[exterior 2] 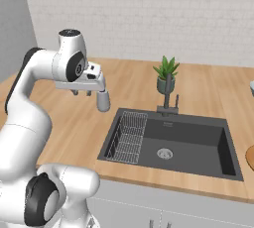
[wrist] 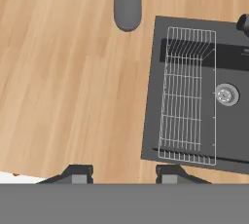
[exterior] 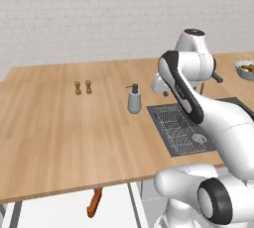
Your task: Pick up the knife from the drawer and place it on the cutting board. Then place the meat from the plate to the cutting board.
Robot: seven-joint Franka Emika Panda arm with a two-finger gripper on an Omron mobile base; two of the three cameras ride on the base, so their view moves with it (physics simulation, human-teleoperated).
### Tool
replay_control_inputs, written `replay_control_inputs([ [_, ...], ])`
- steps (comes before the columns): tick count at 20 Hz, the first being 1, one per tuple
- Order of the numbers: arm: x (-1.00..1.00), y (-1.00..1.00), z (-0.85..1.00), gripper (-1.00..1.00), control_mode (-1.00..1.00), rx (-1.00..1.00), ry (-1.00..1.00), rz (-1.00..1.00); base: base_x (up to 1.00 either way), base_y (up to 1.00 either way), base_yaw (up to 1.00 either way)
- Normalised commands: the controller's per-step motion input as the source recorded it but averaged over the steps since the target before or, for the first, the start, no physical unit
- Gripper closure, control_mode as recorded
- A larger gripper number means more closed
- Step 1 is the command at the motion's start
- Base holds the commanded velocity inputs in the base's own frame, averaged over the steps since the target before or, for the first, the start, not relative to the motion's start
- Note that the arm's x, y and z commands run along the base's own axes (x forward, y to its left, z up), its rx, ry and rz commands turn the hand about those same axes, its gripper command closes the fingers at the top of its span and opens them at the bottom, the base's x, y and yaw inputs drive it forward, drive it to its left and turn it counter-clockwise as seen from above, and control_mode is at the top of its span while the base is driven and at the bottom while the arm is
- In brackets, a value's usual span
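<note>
The small knife with the orange-red handle (exterior: pixel 94 203) is lying in the wide, shallow drawer that is white inside (exterior: pixel 69 212), at the bottom of the left base view, just under the front edge of the big light wooden counter (exterior: pixel 59 138). Just the handle is peeking out; the counter edge is hiding the blade.

The two-finger gripper with small dark tips (wrist: pixel 121 173) is hanging high over the counter, looking down at the wood beside the dark sink (wrist: pixel 204 91) with its white wire rack (wrist: pixel 187 96). The two tips are sitting well apart with nothing between them, so the gripper is wide and is holding nothing.

A grey soap bottle (exterior: pixel 134 99) is standing near the sink, and two little brown shakers (exterior: pixel 83 87) are standing farther left. A pale blue-grey bowl (exterior: pixel 245 69) is sitting at the right edge.

I think the first step, getting the knife, is just starting. The next move is calling for the hand to come toward the front edge, go down into the drawer, and line its tips up across the handle.
</note>
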Motion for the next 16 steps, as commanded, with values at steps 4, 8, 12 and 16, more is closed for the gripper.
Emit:
replay_control_inputs([
  [4, -0.28, -0.13, -0.24, -1.0, -1.0, 0.0, 0.04, 0.01, 0.0, 0.0, 0.0],
  [8, -0.12, -0.01, -0.56, -1.0, -1.0, -0.14, 0.04, 0.09, 0.0, 0.0, 0.0],
  [12, -0.07, -0.08, -0.17, -1.0, -1.0, 0.0, 0.06, 0.0, 0.0, 0.0, 0.0],
  [16, -0.05, 0.0, 0.0, -1.0, -1.0, 0.0, 0.05, 0.01, 0.0, 0.0, 0.0],
])
